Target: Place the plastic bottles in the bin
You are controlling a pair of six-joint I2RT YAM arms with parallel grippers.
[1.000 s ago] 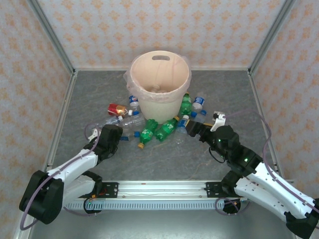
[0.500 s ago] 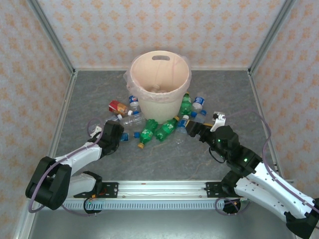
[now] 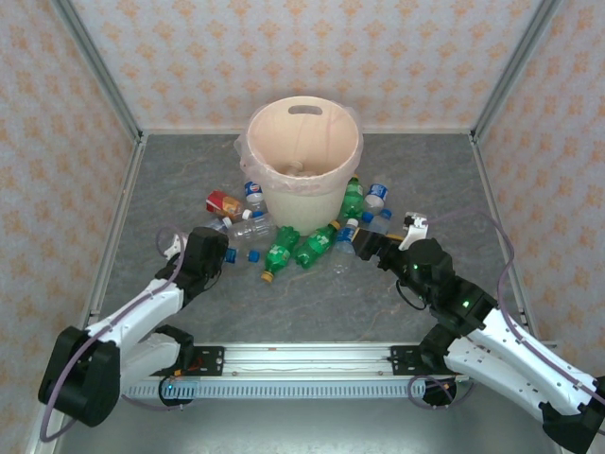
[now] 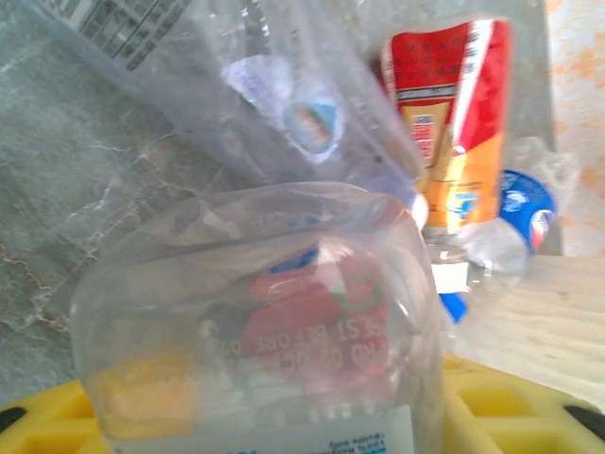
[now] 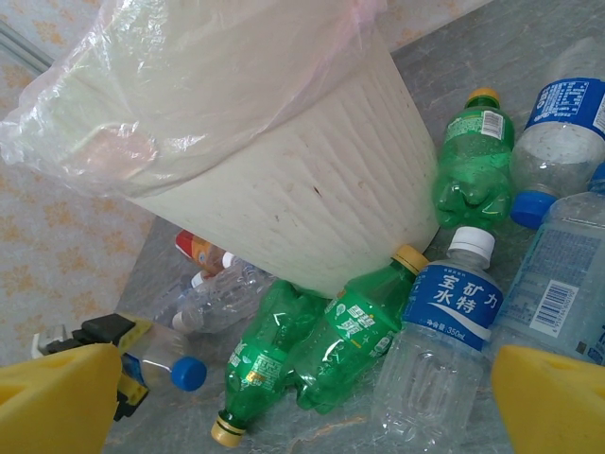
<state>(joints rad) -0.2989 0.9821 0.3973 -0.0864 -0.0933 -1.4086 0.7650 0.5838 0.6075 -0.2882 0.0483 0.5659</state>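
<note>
My left gripper [image 3: 214,250] lies low on the table left of the bin [image 3: 302,203], closing on a clear bottle [image 4: 255,312] whose blue cap [image 3: 253,253] sticks out toward the pile. That bottle [image 5: 161,371] spans the gap between the yellow fingers [image 4: 515,407]. An orange-red labelled bottle [image 4: 454,123] lies just beyond it. Two green bottles [image 3: 281,252] [image 3: 317,244] rest against the bin's front. My right gripper [image 3: 364,244] hovers open right of them, above a clear blue-labelled bottle [image 5: 444,340].
More bottles lie by the bin's right side: a green one [image 5: 471,161] and clear blue-capped ones [image 5: 558,132]. A thin clear liner [image 5: 170,104] drapes over the bin's rim. Patterned walls enclose the table on three sides.
The left gripper's jaws have come in around the clear bottle, and its wrist has shifted slightly. The right arm has not moved.
</note>
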